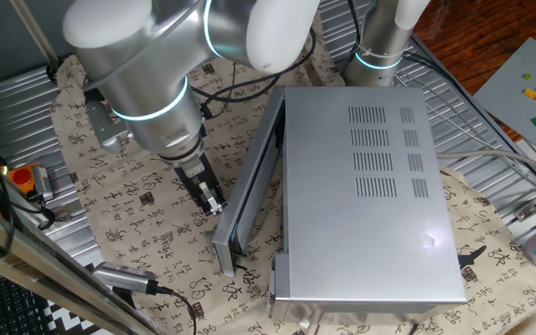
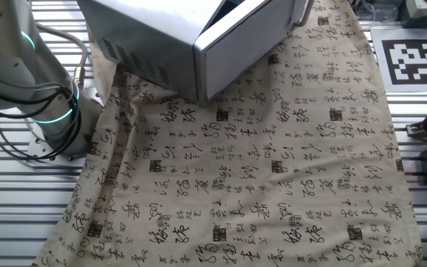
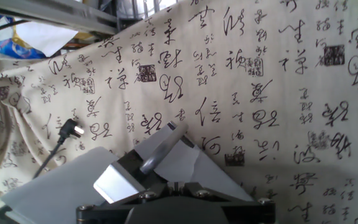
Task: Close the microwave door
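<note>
The microwave is a large silver-grey box with vent slots on top, standing on a calligraphy-print cloth. It also shows at the top of the other fixed view. The microwave door stands partly open, swung out at a shallow angle with its free end toward the front left; its outer face shows in the other fixed view. My gripper hangs just left of the door's outer face, close to it, with a small gap. Its fingers are together and empty. In the hand view the gripper points down at the cloth.
A black plug and cable lie on the cloth. A silver cylinder with a cable lies front left, and an orange part sits at the left. A second arm's base stands behind the microwave. A tag board lies far right.
</note>
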